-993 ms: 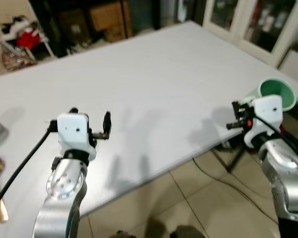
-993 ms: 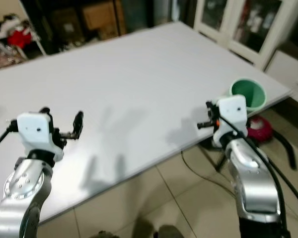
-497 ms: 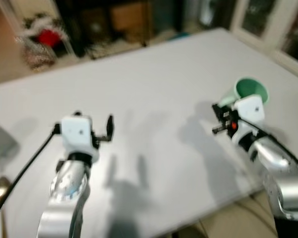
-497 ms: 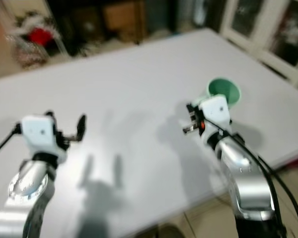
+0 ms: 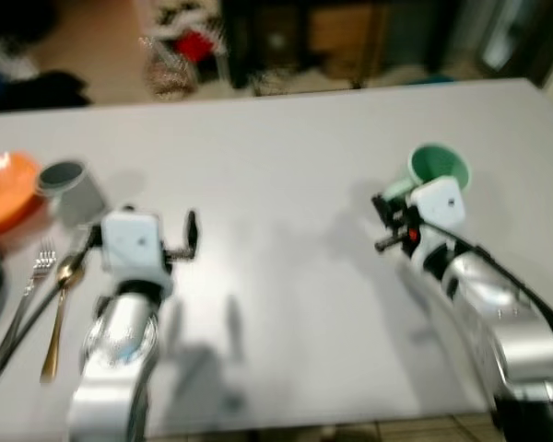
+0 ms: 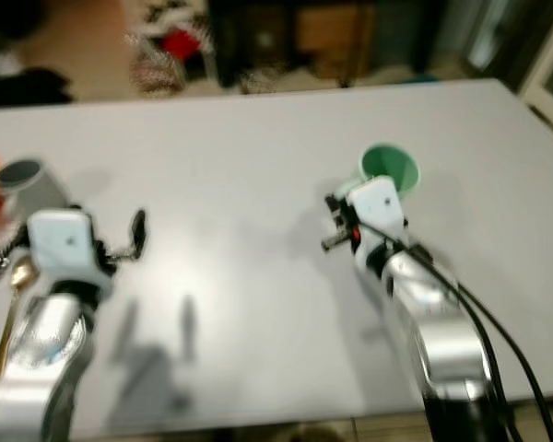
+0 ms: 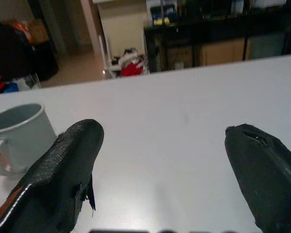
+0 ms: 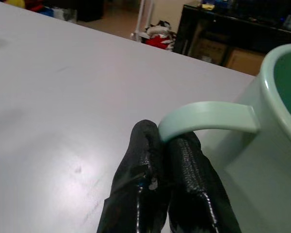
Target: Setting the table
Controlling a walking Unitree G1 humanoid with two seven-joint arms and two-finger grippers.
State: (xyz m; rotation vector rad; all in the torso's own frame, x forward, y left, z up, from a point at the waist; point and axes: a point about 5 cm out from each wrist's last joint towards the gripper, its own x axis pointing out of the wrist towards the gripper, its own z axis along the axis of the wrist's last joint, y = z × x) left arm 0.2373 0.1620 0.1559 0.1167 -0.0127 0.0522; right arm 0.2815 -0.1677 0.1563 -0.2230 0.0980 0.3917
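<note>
White counter [image 5: 286, 157] spans the views. Over its right part, the right gripper [image 8: 166, 145] pinches the handle of a green mug [image 5: 438, 170]. The left gripper [image 7: 160, 160] hovers with fingers spread wide, near a grey mug [image 5: 69, 189], fork [image 5: 32, 285] and spoon [image 5: 60, 308].

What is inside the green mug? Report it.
The green mug, held by its handle in the right pincer, shows a bare green inner wall; its bottom is out of sight, so contents cannot be confirmed.
</note>
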